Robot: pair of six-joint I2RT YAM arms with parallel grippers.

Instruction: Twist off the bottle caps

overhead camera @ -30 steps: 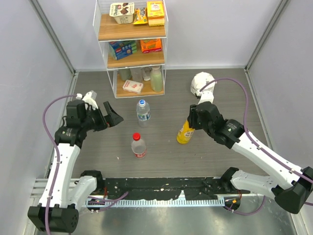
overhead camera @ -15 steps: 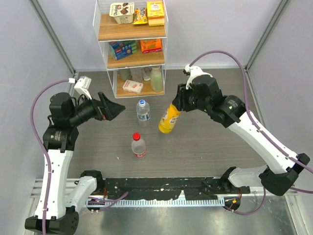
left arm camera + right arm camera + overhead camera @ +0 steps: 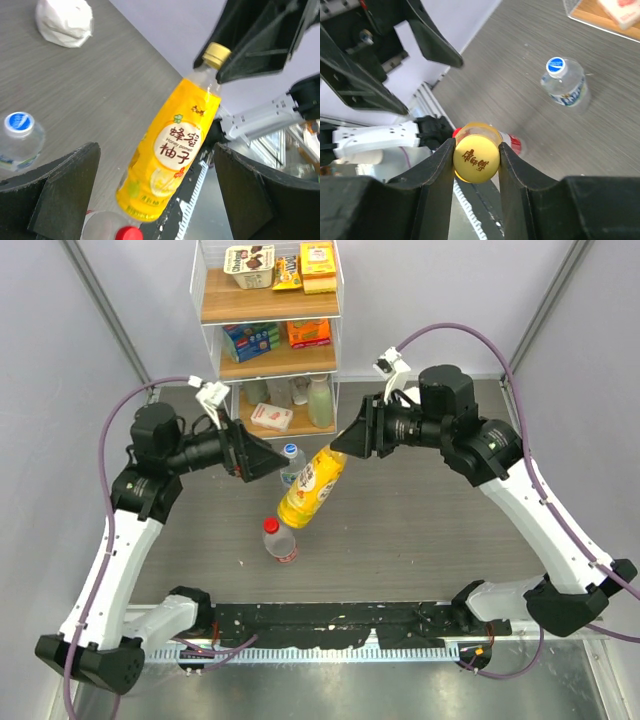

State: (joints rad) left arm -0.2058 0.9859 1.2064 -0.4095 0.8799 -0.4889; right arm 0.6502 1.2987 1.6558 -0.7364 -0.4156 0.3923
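My right gripper [image 3: 476, 156] is shut on the yellow cap [image 3: 476, 158] of the yellow bottle [image 3: 311, 485]. The bottle hangs tilted above the table, base pointing down-left. My left gripper [image 3: 268, 462] is open and faces the bottle's side. In the left wrist view the bottle [image 3: 172, 150] lies between its wide-apart fingers [image 3: 65, 190] without touching them. A clear red-label bottle [image 3: 281, 541] with a red cap [image 3: 271, 525] stands below. A clear blue-label bottle [image 3: 563, 86] with a white-and-blue cap [image 3: 555, 65] stands behind.
A wire shelf rack [image 3: 270, 340] with food boxes and a pale green bottle [image 3: 320, 400] stands at the back centre. A crumpled white object [image 3: 65, 20] lies on the table beyond the bottles. Grey walls close in both sides.
My right arm lifted the yellow bottle off the table, carried it left and tilted it. My left gripper swung right and up until its open fingers face the bottle.
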